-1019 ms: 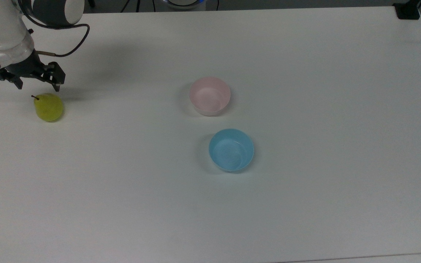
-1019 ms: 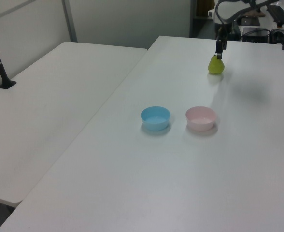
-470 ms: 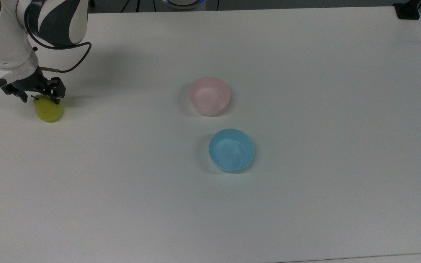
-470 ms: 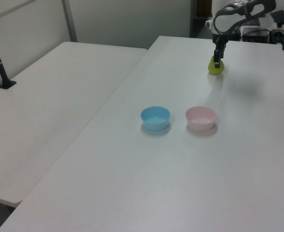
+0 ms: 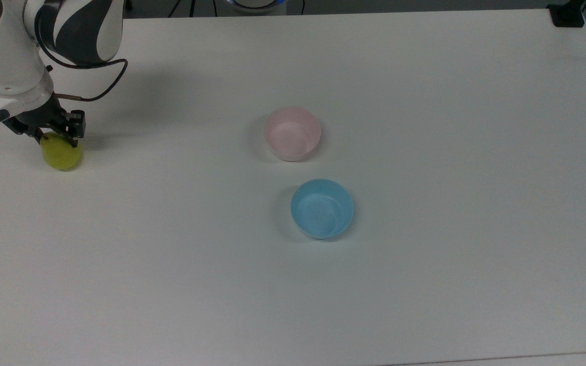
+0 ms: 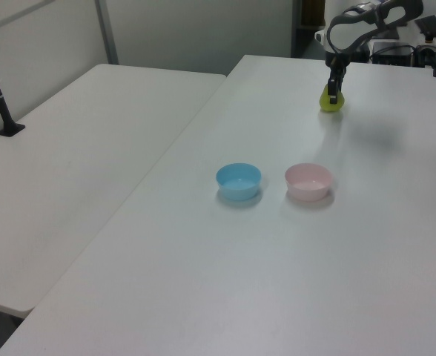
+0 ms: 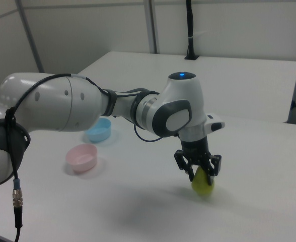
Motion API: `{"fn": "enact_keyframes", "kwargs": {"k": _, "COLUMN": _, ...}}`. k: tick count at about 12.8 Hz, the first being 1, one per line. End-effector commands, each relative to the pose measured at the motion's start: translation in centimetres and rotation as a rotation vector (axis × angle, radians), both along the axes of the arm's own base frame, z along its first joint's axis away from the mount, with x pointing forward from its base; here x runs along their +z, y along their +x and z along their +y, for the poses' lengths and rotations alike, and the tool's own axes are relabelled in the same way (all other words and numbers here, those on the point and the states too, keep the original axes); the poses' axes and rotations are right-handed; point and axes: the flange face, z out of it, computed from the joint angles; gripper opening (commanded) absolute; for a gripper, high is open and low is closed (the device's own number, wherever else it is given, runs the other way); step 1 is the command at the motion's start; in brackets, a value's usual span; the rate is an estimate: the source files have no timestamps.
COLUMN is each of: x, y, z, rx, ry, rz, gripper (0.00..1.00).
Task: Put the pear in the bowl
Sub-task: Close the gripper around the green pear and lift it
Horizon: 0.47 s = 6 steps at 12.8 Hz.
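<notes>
pear [image 5: 61, 154] between gripper [image 5: 55, 136] fingers

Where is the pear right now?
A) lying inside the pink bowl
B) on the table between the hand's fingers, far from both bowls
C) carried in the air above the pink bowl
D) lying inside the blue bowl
B: the pear sits on the table with the hand down over its top, while the pink bowl and the blue bowl stand empty.
</notes>
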Motion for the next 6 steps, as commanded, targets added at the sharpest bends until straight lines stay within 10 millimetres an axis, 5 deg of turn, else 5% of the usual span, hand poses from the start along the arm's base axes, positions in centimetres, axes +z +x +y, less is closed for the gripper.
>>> {"fn": "enact_keyframes", "kwargs": {"k": 1, "x": 2.9, "y": -0.8, "z": 1.6, "rx": 0.025, "ry": -0.020, "rz": -0.023, "gripper": 0.38}}
{"fn": "enact_keyframes", "kwargs": {"k": 3, "x": 4.8, "y": -1.1, "z": 3.7, "rx": 0.043, "ry": -0.016, "rz": -0.019, "gripper": 0.38}}
{"fn": "enact_keyframes", "kwargs": {"k": 6, "x": 6.9, "y": -0.9, "z": 10.4, "rx": 0.019, "ry": -0.010, "rz": -0.030, "gripper": 0.38}}
